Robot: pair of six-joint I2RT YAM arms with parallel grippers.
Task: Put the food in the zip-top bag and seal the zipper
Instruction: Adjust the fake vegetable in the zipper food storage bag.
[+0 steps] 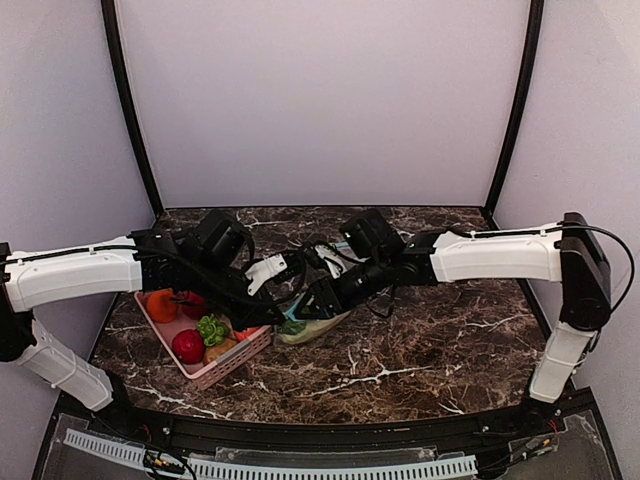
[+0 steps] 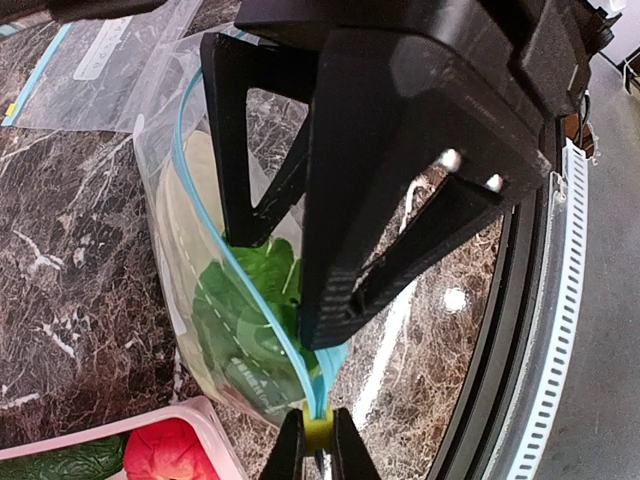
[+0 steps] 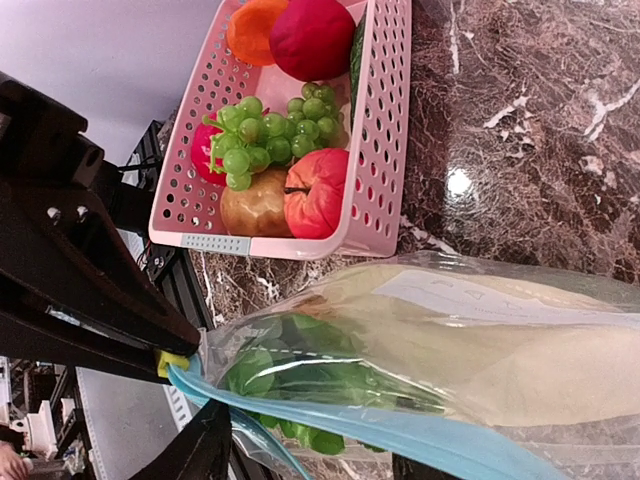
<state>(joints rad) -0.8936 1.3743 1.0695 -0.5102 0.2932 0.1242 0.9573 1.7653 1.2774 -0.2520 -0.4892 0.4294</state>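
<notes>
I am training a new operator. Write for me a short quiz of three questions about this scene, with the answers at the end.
1. True or false: the pink perforated plastic basket is empty.
2. What does the left gripper pinch? A) nothing at all; B) the small yellow-green tab at the end of the teal-blue plastic zipper strip; C) the basket's rim.
3. Name the green item inside the clear zip-top plastic bag.
Key: 1 false, it holds toy green grapes among other pieces. 2 B. 3 the leafy green toy lettuce.
</notes>
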